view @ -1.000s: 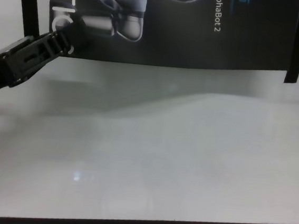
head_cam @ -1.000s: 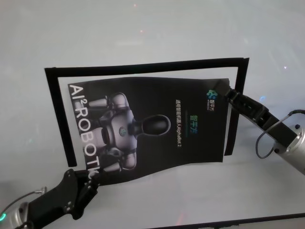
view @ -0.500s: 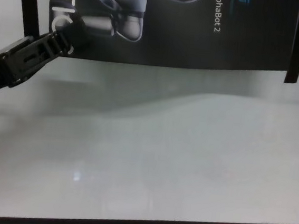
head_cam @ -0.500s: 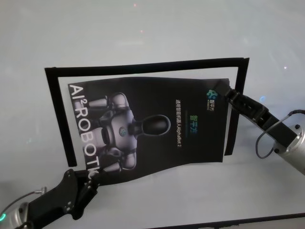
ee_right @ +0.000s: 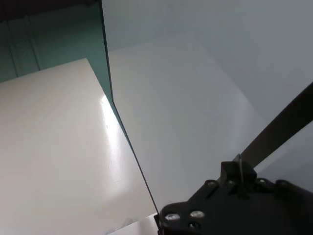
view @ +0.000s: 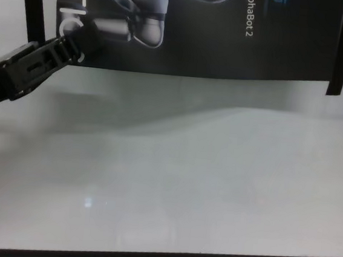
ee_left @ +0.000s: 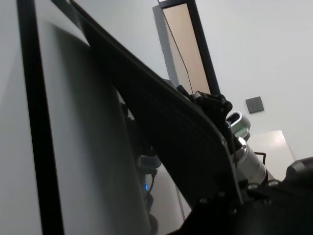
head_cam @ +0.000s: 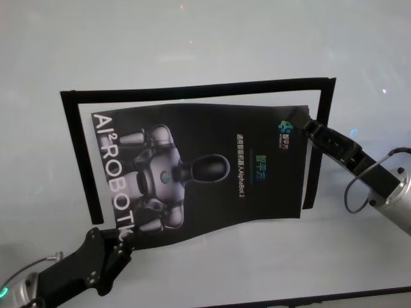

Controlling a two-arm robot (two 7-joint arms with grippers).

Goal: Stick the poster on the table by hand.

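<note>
**Head view: poster held at two corners over the taped frame**

Head view is showing the table (head_cam: pixel 205 45) spreading wide and pale under everything, with a black tape frame (head_cam: pixel 192 88) marked on it, open toward the robot. The poster (head_cam: pixel 212 170) is hanging slightly bowed over that frame, its long axis running left to right across the table, the printed robot's head pointing to the robot's right and the "AI² ROBOTIC" lettering running down its left edge. Its near edge is curving and casting a shadow, so it is probably not lying flat yet.

The left tool (head_cam: pixel 117 239) is pinching the poster's near-left corner, coming in from the near-left, so the sheet is lying away and to the right of it. The right tool (head_cam: pixel 306 126) is meeting the far-right corner from the right side; the sheet edge is passing between its fingers in the right wrist view, so it appears pressed together on the poster, though the contact is hard to read. Both arms are equally engaged at diagonally opposite corners.
</note>
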